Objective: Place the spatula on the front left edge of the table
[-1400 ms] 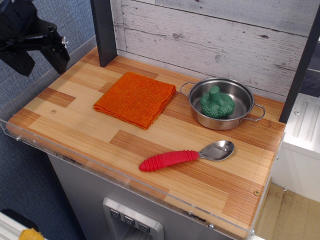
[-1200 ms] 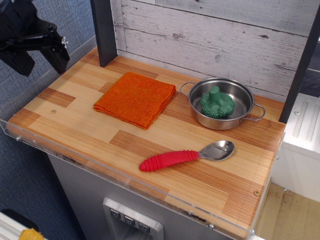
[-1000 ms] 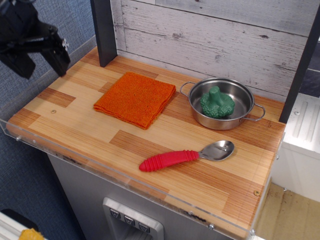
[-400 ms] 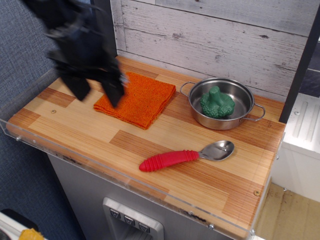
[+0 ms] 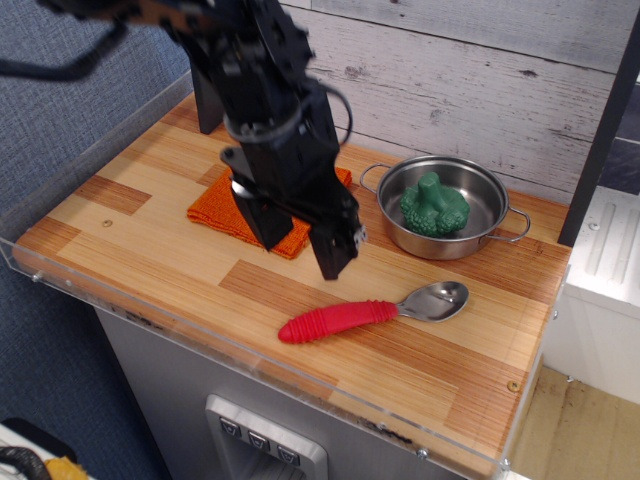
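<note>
The table [image 5: 150, 250], a striped wooden top with darker patches and a clear acrylic rim, fills most of the view. Above its middle hangs the black robot arm, blurred, and its gripper [image 5: 300, 245] points down with the two fingers spread apart and nothing between them. The arm covers much of the orange cloth [image 5: 215, 212], which lies flat toward the back. To the right sits a steel pot [image 5: 487, 235] with a green toy vegetable [image 5: 434, 207] inside. The spatula [image 5: 372, 311] lies flat near the front right, in front of the pot, red handle pointing left, metal head to the right, just below the gripper and apart from it.
</note>
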`<action>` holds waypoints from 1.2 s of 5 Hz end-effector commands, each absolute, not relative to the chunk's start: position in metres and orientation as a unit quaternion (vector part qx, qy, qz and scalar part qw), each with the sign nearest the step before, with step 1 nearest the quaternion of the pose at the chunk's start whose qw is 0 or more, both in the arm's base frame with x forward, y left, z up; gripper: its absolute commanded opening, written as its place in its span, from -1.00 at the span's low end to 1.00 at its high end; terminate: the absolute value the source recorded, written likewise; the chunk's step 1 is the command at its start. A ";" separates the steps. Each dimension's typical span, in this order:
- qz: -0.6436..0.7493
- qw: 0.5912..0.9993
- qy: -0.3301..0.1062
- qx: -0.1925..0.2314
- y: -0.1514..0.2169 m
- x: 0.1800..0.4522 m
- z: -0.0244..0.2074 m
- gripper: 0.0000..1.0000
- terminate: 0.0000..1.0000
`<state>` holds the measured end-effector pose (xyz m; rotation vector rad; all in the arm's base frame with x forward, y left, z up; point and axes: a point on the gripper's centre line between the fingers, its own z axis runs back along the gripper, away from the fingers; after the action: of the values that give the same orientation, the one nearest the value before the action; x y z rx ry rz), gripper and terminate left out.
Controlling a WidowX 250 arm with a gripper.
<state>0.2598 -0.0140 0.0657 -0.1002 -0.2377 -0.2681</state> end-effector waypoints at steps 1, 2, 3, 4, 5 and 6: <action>-0.230 0.964 -0.128 -0.027 -0.029 0.256 0.047 1.00 -1.00; -0.234 0.966 -0.112 -0.008 -0.025 0.255 0.032 1.00 -1.00; -0.244 0.965 -0.100 -0.006 -0.024 0.255 0.022 1.00 -1.00; -0.251 0.964 -0.085 -0.008 -0.024 0.255 0.015 1.00 -1.00; -0.261 0.962 -0.079 -0.013 -0.024 0.256 0.014 1.00 -1.00; -0.283 0.956 -0.075 -0.022 -0.026 0.256 0.010 -1.00 -1.00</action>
<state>0.2597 -0.0296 0.0076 -0.0534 -0.1337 -0.5841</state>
